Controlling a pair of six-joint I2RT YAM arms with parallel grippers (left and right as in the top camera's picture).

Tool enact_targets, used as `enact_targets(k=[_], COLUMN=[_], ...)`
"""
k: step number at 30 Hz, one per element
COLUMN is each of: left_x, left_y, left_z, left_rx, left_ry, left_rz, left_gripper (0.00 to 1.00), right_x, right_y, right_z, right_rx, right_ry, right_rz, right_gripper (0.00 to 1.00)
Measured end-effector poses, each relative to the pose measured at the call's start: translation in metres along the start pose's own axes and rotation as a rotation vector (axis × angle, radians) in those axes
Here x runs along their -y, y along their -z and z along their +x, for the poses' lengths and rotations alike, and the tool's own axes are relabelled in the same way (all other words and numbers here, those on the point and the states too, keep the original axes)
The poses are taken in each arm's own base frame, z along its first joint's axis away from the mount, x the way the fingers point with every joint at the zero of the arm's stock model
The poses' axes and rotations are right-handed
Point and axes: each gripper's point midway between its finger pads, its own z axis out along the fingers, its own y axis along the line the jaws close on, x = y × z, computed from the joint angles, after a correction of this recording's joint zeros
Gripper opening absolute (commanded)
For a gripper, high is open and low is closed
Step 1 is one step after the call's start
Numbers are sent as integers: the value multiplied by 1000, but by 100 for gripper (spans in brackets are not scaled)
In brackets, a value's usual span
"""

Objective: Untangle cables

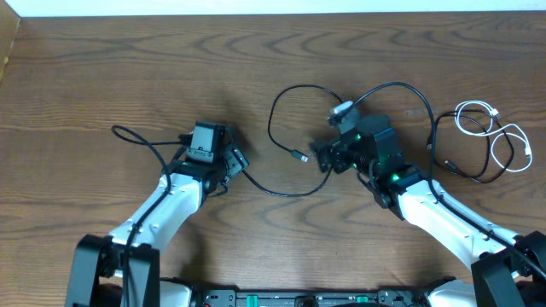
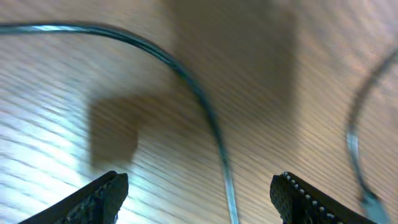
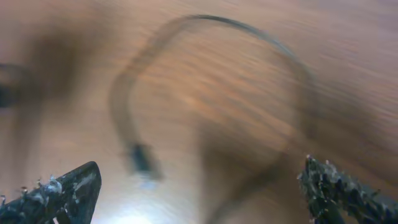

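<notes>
Several cables lie on the wooden table. One black cable [image 1: 273,193] runs from under my left gripper [image 1: 235,162] towards the right arm. The same black cable [image 1: 275,115] loops in the middle and ends in a small plug [image 1: 300,156]. Just right of that plug is my right gripper [image 1: 322,157]. A white cable [image 1: 495,128] lies coiled at the right with another black cable [image 1: 435,128]. In the left wrist view my gripper [image 2: 199,190] is open, and a black cable [image 2: 225,171] lies loose between the jaws. My right gripper [image 3: 199,186] is open above the blurred plug [image 3: 140,158].
The white table edge [image 1: 273,7] runs along the back. Both arm bases stand at the front edge. Thicker robot wiring [image 1: 401,85] arcs over the right wrist.
</notes>
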Motion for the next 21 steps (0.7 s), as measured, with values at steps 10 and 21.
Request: enact_targets(k=[10, 21], left_x=[-17, -28], left_y=[-16, -13], left_z=[-34, -53], left_rx=[156, 266], left_ry=[82, 94], left_rz=[-89, -156], left_gripper=[68, 62], right_x=[43, 27], right_y=[5, 2], right_z=[-1, -5], right_rx=[9, 21], right_ry=[5, 5], right_rz=[249, 154], right_gripper=[99, 99])
